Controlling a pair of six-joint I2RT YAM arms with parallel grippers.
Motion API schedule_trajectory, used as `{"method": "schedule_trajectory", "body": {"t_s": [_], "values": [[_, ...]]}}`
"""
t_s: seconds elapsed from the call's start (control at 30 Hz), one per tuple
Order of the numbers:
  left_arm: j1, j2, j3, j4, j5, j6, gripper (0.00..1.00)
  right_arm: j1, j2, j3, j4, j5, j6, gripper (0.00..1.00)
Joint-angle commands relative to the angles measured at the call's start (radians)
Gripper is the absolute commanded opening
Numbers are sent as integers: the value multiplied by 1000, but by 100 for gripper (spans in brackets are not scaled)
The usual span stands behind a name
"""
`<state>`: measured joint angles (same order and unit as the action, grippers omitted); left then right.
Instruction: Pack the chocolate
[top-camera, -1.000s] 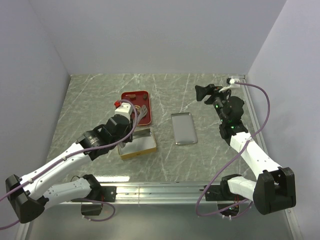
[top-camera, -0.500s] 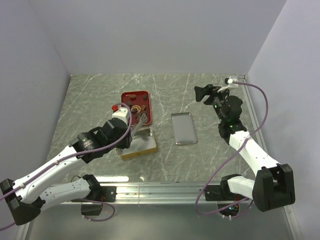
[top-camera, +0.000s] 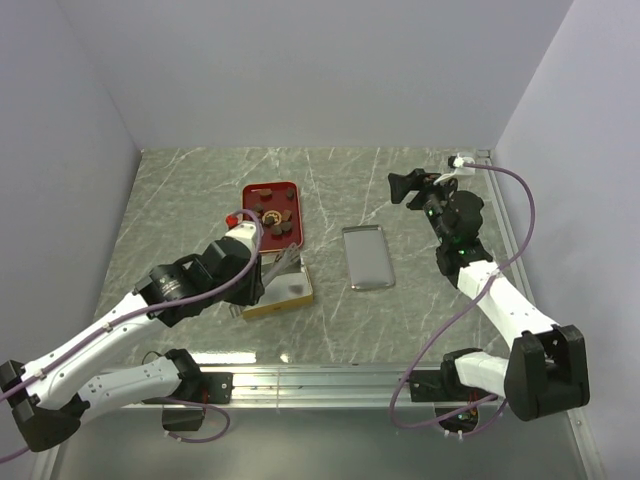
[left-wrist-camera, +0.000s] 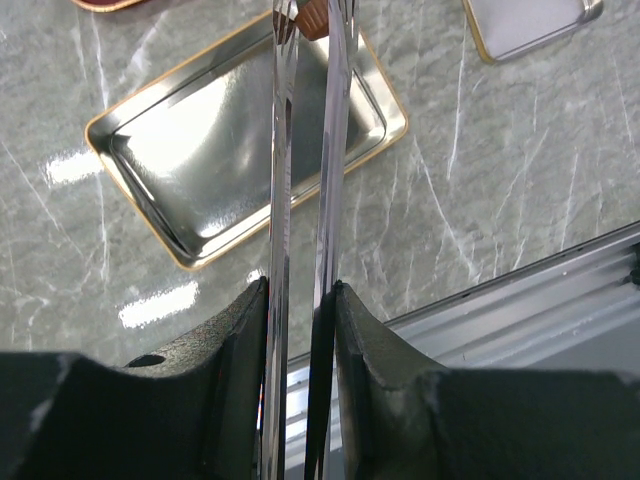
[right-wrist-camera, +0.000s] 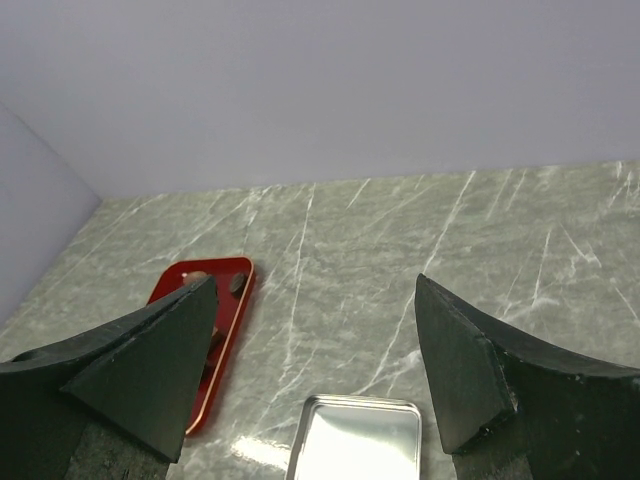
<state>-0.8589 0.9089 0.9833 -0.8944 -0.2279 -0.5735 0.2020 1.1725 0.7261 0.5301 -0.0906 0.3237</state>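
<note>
Several small dark brown chocolate pieces (top-camera: 275, 215) lie in the red tray (top-camera: 250, 192). My left gripper (top-camera: 256, 275) is shut on metal tongs (left-wrist-camera: 300, 150). The tongs' tips pinch one brown chocolate piece (left-wrist-camera: 313, 18) above the far rim of the open gold tin (left-wrist-camera: 200, 165). The tin (top-camera: 275, 307) looks empty and sits just in front of the tray. My right gripper (top-camera: 405, 187) is open and empty, raised at the back right; its wrist view shows the tray (right-wrist-camera: 225, 300) and a chocolate piece (right-wrist-camera: 237, 283).
The tin's silver lid (top-camera: 367, 257) lies inside up to the right of the tin, also in the left wrist view (left-wrist-camera: 530, 25) and the right wrist view (right-wrist-camera: 355, 440). A metal rail (top-camera: 320, 378) runs along the near table edge. Walls enclose three sides.
My left arm has drawn back from over the red tray toward the gold tin with the tongs, uncovering the tray's chocolates. The right arm has barely moved.
</note>
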Motion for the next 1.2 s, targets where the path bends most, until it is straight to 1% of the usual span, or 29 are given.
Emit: {"method": "schedule_trajectory", "body": {"t_s": [0.0, 0.37, 0.57, 0.77, 0.83, 1.0, 1.17], "values": [[-5, -28, 46, -23, 22, -26, 30, -9, 19, 29, 27, 5, -12, 86], [-3, -25, 29, -67, 2, -80, 34, -9, 67, 67, 47, -26, -6, 86], [-3, -21, 23, -78, -8, -106, 43, -10, 87, 68, 61, -34, -5, 87], [-3, -33, 18, -84, -10, -135, 45, -12, 105, 67, 65, -51, -2, 87], [-3, -36, 18, -87, -16, -138, 44, -12, 101, 64, 67, -51, 0, 87], [-3, -38, 54, -69, -126, -123, 42, -10, 87, 45, 80, -60, 5, 87], [-3, -10, 72, -8, -201, -83, 44, -12, 90, 47, 80, -72, 8, 87]]}}
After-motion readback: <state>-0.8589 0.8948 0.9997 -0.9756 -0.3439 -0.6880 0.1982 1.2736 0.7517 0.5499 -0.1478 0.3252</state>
